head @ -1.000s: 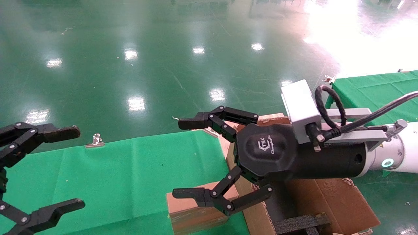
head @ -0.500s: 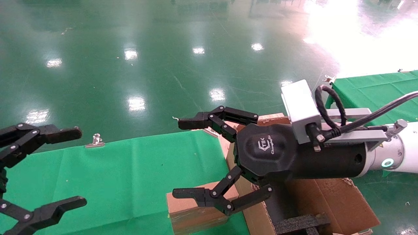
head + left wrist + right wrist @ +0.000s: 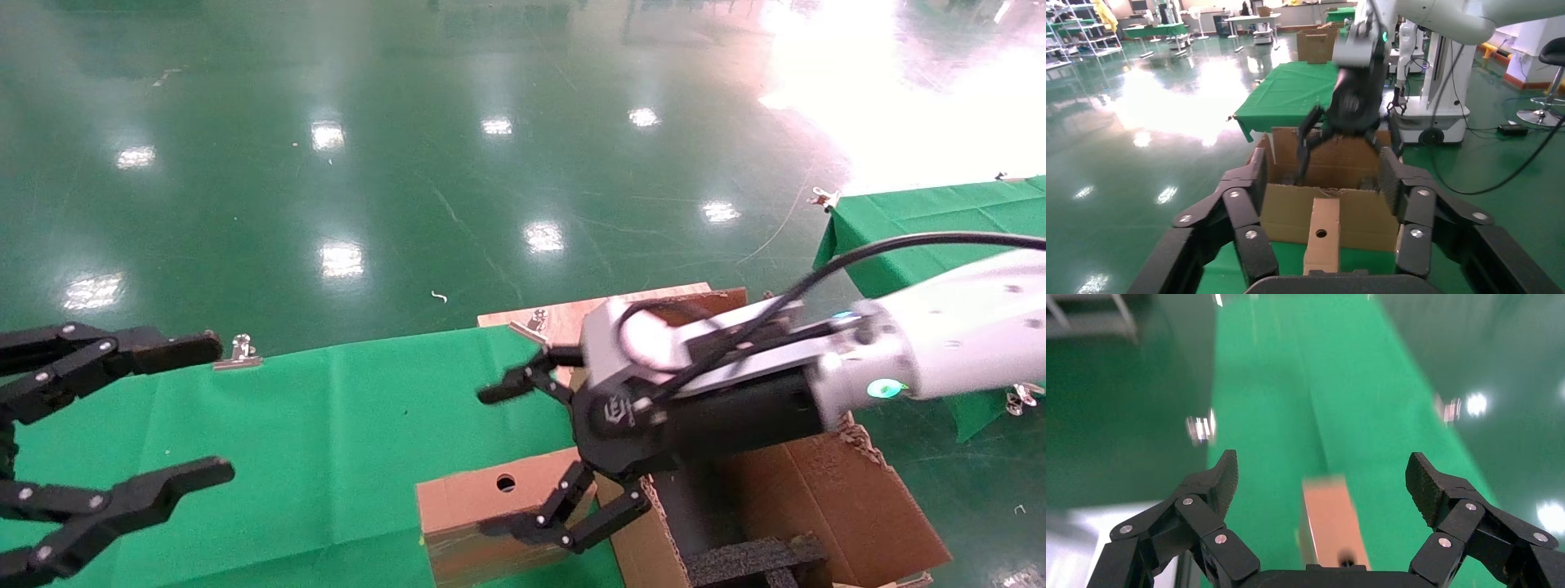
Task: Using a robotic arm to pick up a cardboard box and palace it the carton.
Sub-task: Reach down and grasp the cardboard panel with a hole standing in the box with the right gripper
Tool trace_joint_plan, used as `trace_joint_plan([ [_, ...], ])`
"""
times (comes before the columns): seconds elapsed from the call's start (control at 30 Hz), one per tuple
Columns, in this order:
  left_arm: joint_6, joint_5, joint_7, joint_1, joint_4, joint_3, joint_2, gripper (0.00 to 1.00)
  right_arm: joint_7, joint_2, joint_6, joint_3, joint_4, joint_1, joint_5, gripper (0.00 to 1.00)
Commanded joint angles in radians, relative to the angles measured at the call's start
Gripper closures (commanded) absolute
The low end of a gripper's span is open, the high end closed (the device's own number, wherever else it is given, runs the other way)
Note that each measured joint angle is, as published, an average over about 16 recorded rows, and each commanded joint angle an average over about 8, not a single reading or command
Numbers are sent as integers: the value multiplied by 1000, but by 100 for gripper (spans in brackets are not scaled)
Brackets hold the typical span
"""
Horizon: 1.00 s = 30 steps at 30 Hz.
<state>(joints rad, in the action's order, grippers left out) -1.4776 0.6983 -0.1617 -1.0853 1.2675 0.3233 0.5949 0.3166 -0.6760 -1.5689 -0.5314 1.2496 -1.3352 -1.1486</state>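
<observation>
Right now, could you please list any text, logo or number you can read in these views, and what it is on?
Right gripper body: a white logo mark with lettering beside it, too blurred to read.
Cardboard box: no print visible, only a punched hole.
Carton: no legible text.
Left gripper: none.

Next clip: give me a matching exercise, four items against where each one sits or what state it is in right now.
Items:
1. right hand
2. left hand
3. cardboard box
4. carton

States:
A. lying on the green cloth, round hole facing up
B. open, raised at the cloth's left side, away from the boxes
C. standing open with black foam inside
D. open, coming down above the small box's carton end

Pairs: 1-D, 2-B, 3-A, 4-C
</observation>
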Motion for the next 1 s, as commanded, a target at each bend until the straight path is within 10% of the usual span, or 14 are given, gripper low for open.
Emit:
trace_joint_plan([
  [0.03, 0, 0, 0, 0, 0, 0, 0, 100, 26, -20, -10, -48, -3, -49, -76, 0],
  [0.7, 0, 0, 0, 0, 0, 0, 0, 100, -36, -237, -17, -488, -138, -343, -369, 0],
  [0.93, 0, 0, 0, 0, 0, 1, 0, 20, -71, -286, -15, -601, -176, -399, -383, 0],
  [1.0, 0, 0, 0, 0, 0, 1, 0, 0, -80, -297, -15, -627, -185, -410, -384, 13],
])
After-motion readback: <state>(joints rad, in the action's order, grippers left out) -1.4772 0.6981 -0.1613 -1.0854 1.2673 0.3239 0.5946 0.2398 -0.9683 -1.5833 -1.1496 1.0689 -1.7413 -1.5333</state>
